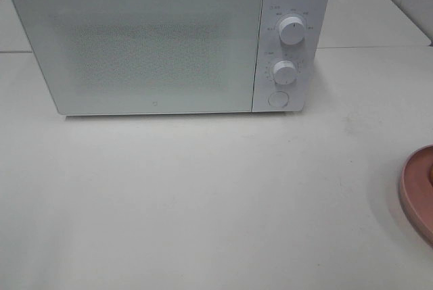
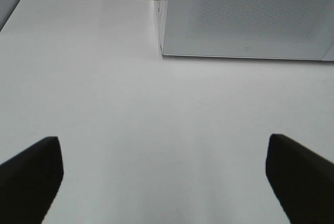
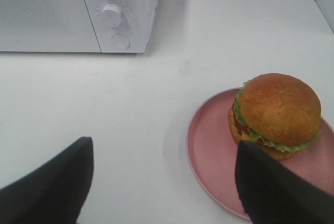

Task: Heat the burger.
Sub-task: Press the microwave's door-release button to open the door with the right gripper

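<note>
**Burger upright on its plate, both tools open**

Your burger (image 3: 276,114) stands upright on the pink plate (image 3: 209,151). Its bun crown faces up, so the axis of the stack runs vertically. It is round and favours no sideways direction. The lettuce frill shows beneath the top bun. It sits off the plate's middle, towards the back of the counter. In the high view only the plate's rim (image 1: 418,192) shows, at the right edge of the counter (image 1: 203,195).

Your right tool (image 3: 164,153) has its jaws spread wide and grips nothing. One dark finger (image 3: 271,192) overlaps the plate in the wrist view, and you cannot tell whether it touches. Your left tool (image 2: 164,151) is also spread wide and empty, over bare counter in front of the microwave's closed door (image 2: 245,15).

Faint markings ring the upper knob (image 1: 292,30) and lower knob (image 1: 285,71) above a round button (image 1: 278,99). They are too small to read, as is the tiny mark low on the door.
</note>
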